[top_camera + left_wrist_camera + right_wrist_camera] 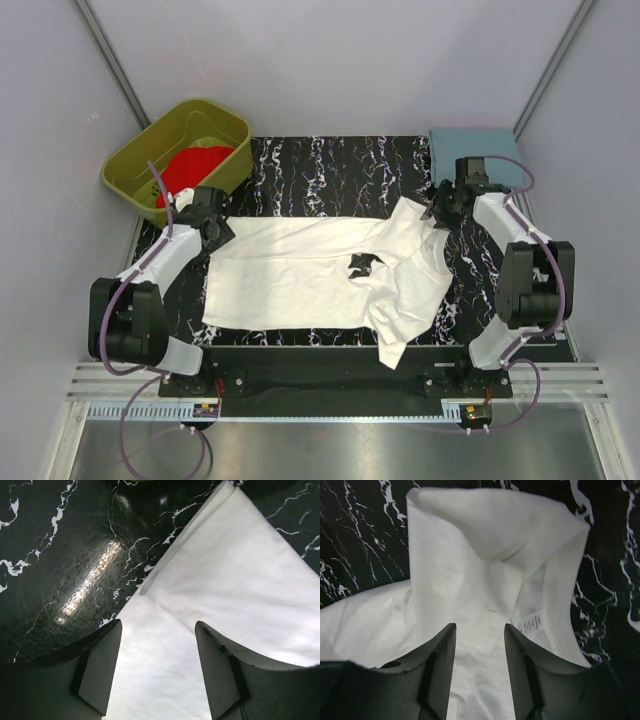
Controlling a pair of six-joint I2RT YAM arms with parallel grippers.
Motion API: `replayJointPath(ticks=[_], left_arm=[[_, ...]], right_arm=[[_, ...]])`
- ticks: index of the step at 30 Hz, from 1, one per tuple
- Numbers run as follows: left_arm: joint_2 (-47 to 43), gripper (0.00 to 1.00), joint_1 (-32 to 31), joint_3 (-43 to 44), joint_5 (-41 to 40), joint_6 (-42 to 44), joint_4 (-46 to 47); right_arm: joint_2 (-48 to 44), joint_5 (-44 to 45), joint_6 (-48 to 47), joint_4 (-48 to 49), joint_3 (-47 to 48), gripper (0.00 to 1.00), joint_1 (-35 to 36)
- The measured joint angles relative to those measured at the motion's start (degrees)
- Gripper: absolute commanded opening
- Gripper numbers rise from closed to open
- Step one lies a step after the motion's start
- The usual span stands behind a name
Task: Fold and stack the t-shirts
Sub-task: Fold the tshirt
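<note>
Plain white cloth t-shirt (300,275) is lying half-folded across black marbled mat (320,165). Left gripper (159,625) and right gripper (480,627) are hovering over its ends at mat's sides, jaws parted, gripping nothing, probably letting the fold settle. Bright red t-shirt (195,165) is waiting in olive-green plastic tub (135,165) off mat's far-left corner.

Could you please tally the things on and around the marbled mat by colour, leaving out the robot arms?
White: 1, the white t-shirt spread on the mat
Red: 1, the red t-shirt bundled in the tub
Olive-green: 1, the tub
Blue-grey: 1, a flat blue-grey item at the mat's far right corner
Total: 4
</note>
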Motion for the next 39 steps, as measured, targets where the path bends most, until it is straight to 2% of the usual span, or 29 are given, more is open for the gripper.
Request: replayJointPath(ticks=[6,8,10,17,25,32,39], left_arm=[[-3.02,0.69,-0.02,-4.20,6.03,1.27,3.06],[-5.27,0.70,-0.17,-7.10,9.22,1.88,4.59],[-7.65,0.70,-0.55,-9.16,12.13,2.38,6.21],[-9.38,0.71,-2.29,-9.75,22.18,2.45,14.58],[2.93,0.71,-4.04,-7.21,32.96,0.96,22.23],[11.80,0.71,-4.46,-4.79,35.45,0.26,23.78],[14.40,0.71,-4.39,-3.02,37.13,-1.07,26.40]], right_arm=[[9.81,-15.47,-8.33,5.60,4.33,0.57,-8.09],[11.65,-18.82,-9.86,6.56,4.33,0.48,-10.08],[12.96,-21.73,-11.30,7.21,4.35,0.34,-12.17],[14.40,-24.20,-14.40,7.61,6.58,0.36,-14.58],[18.36,-26.45,-16.81,8.00,7.23,0.38,-14.32],[21.07,-28.87,-17.53,8.02,7.23,0.36,-14.32],[21.66,-31.01,-18.60,8.04,7.23,0.37,-14.32]])
